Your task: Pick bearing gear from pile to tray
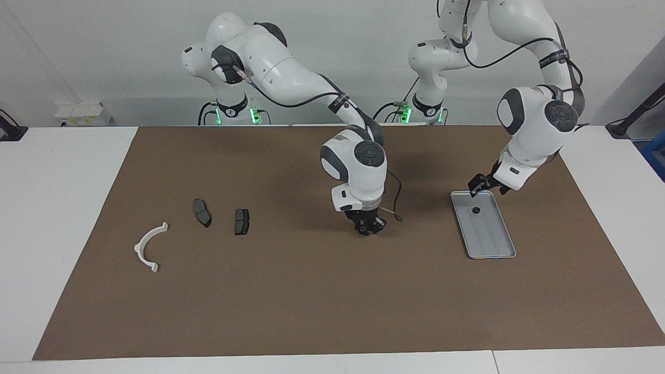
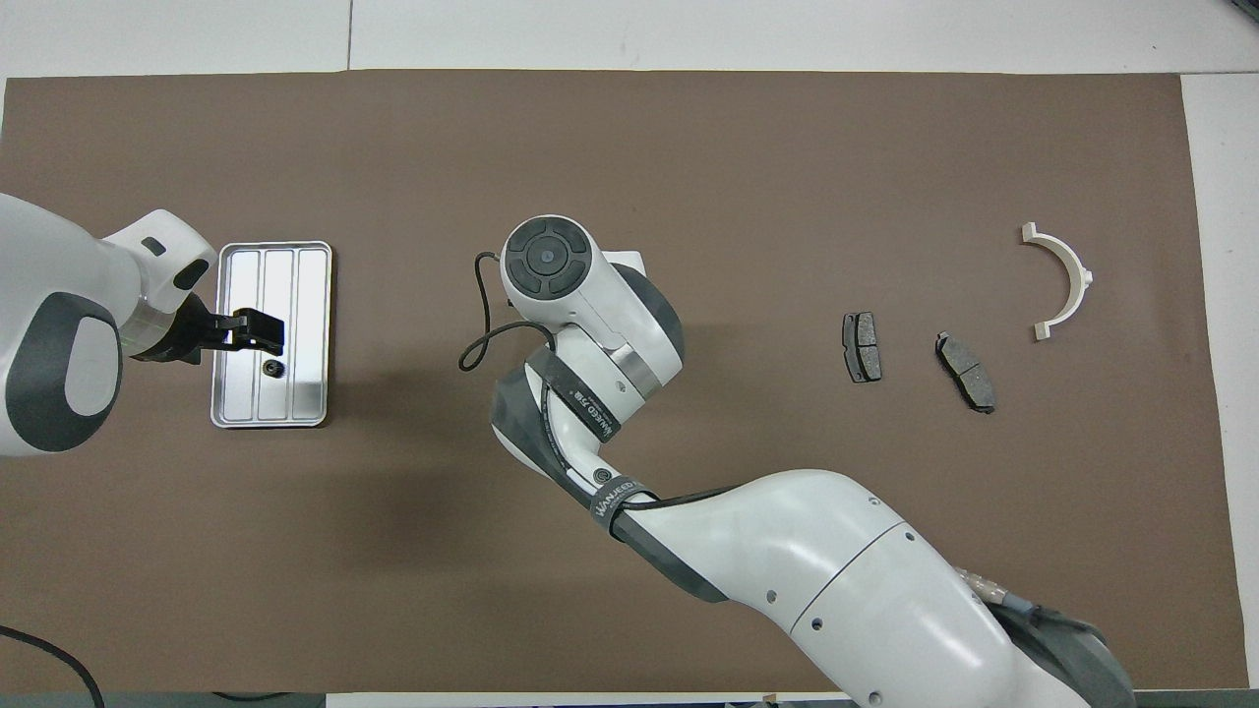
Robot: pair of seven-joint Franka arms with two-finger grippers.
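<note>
This is a robotics lab or test cell, not a home or shop. Two white industrial arms [image 1: 291, 78] stand bolted at one edge of a wide white desk [image 1: 62, 208], green status lights glowing at their bases, black cables strapped along their links. A plain brown mat [image 1: 291, 301] covers the work area, and the wall is bare and pale. The few items laid out are workshop parts rather than household things: a metal tray [image 1: 493, 244], two dark brake pads [image 1: 201, 212], and a white half-ring bracket [image 1: 147, 248]. A small white box [image 1: 83, 113] sits by the wall.
</note>
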